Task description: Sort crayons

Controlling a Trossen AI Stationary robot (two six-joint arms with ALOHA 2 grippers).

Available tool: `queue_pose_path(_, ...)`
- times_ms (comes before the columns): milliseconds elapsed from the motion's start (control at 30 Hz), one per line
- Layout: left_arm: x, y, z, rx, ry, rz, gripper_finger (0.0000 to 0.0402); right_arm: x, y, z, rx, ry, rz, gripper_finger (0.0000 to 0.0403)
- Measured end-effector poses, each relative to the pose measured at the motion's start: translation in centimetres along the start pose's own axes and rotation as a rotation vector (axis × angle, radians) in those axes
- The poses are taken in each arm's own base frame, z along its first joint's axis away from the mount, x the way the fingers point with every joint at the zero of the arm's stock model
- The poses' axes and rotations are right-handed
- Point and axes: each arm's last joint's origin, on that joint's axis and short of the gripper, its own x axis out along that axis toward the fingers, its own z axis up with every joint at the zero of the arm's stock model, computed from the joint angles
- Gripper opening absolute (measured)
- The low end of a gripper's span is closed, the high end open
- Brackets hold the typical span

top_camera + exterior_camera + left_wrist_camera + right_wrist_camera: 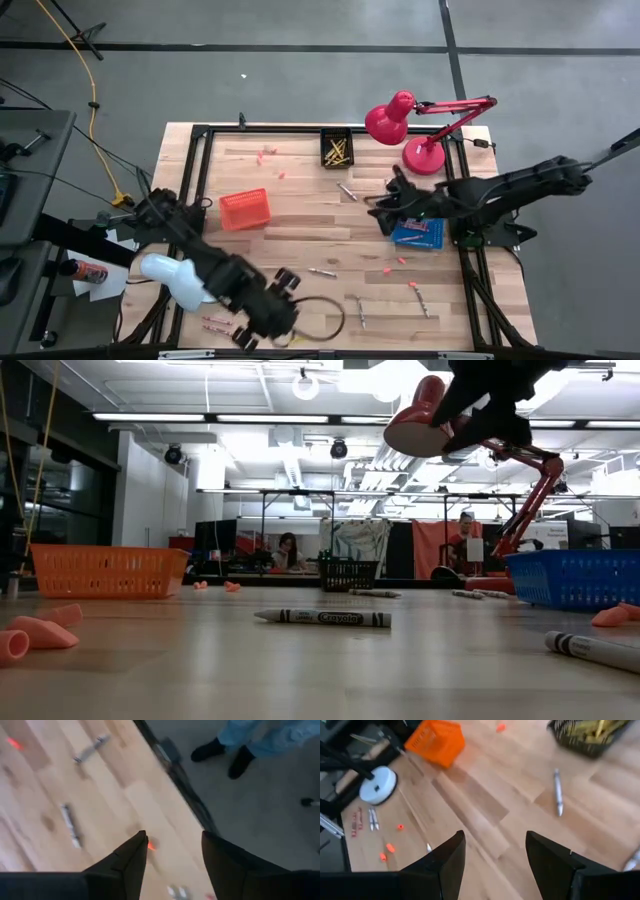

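Crayons [322, 271], scattered mid-table and near edge: light, stiff, brittle, prone to roll, best pinched mid-length; left gripper [172, 850] and right gripper [495, 851] both fingers apart, empty.

Loose crayons [322, 271] scattered flat on tabletop

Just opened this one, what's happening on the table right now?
A two-armed robot is sorting crayons on a wooden table. The left gripper is at the near edge with its fingers apart and nothing between them, close to a few crayons lying there. The right gripper hangs open and empty over the middle, next to the blue basket. A black basket already holds yellow crayons, the orange basket stands left of centre, and several grey crayons remain scattered.
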Motion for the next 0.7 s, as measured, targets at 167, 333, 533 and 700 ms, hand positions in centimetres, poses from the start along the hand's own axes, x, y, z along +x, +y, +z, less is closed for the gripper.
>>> queue_pose_path(167,-0.8,-4.0,-0.4,-0.012,-0.004,-0.045,0.0186,2.7,1.2,-1.9,-0.016,0.092,-0.024,0.0199)
queue_pose_path(333,-1.0,-7.4,-1.3,-0.06,0.009,-0.082,0.0186,4.5,2.0,-3.2,-0.051,0.134,-0.022,0.0199)
queue_pose_path(533,-1.3,-11.8,-2.7,-0.105,0.036,-0.133,0.0186,5.4,2.1,-3.8,-0.077,0.176,-0.031,0.0199)
queue_pose_path(700,1.1,-16.0,-4.2,-0.014,0.111,-0.144,0.0186,5.4,2.1,-3.8,-0.123,0.176,-0.029,0.0199)
